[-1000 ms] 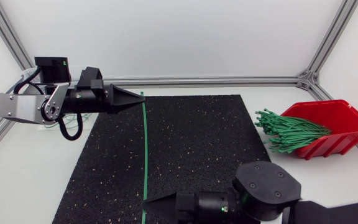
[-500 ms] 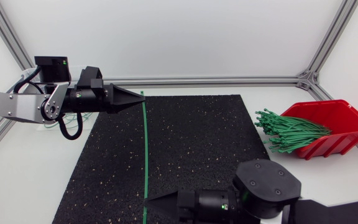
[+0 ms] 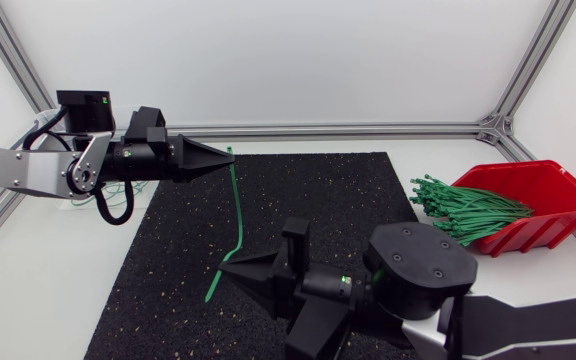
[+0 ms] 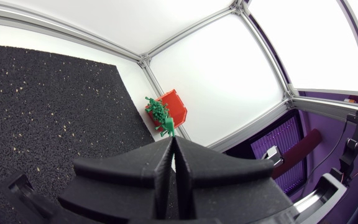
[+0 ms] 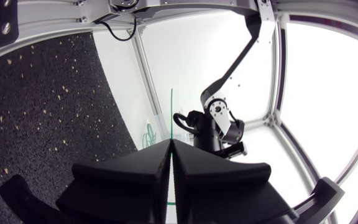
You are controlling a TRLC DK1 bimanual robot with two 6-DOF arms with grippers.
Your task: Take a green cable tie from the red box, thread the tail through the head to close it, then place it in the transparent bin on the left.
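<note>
A green cable tie (image 3: 237,205) hangs over the black mat, bowed between my two grippers. My left gripper (image 3: 226,155) is shut on its upper end above the mat's far edge. My right gripper (image 3: 223,272) is shut on the tie near its lower end, and a short tail sticks out to the left below it. In the right wrist view the tie (image 5: 171,109) rises straight from between the shut fingers (image 5: 148,158) toward my left arm (image 5: 216,124). The red box (image 3: 553,190) at the right holds a bundle of green ties (image 3: 463,212). The transparent bin (image 5: 156,124) stands beside my left arm.
The black mat (image 3: 338,200) covers the table's middle. An aluminium frame rail (image 3: 348,129) runs along the back edge. Several green loops (image 3: 116,203) show under my left arm. The red box (image 4: 174,107) is far ahead in the left wrist view.
My right gripper has moved away from the front edge, turned and shut on the tie's lower part. The tie, straight before, now bows, and its lower end has swung left. The left arm stayed.
</note>
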